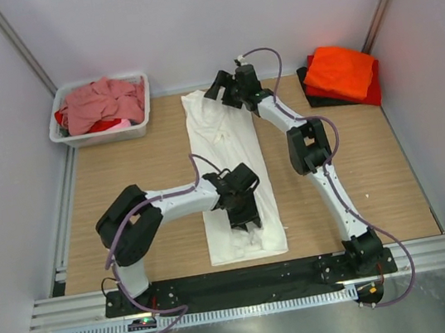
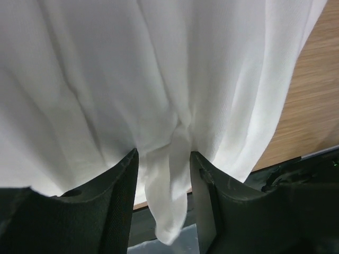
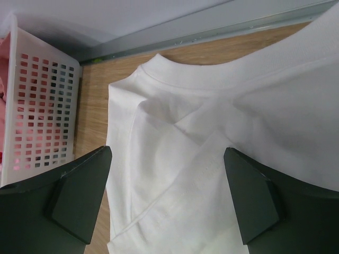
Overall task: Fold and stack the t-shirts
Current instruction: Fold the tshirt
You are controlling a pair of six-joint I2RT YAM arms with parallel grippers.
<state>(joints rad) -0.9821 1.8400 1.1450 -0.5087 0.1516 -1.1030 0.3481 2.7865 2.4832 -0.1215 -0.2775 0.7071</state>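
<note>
While the left gripper (image 2: pixel 164 159) stands part open around a bunched fold at the near hem of the large white soft cloth t-shirt (image 1: pixel 221 146), the right gripper (image 3: pixel 167 153) hangs wide open over its collar end, holding nothing. The shirt lies as a long narrow strip down the middle of the wooden table (image 1: pixel 123 173). Likely step: fold hem toward collar. Lift only enough to clear, carry straight along the strip, keep edges square. Risk: a single-point pinch skews the cloth. The folded orange, red and black t-shirt stack (image 1: pixel 341 73) sits far right.
</note>
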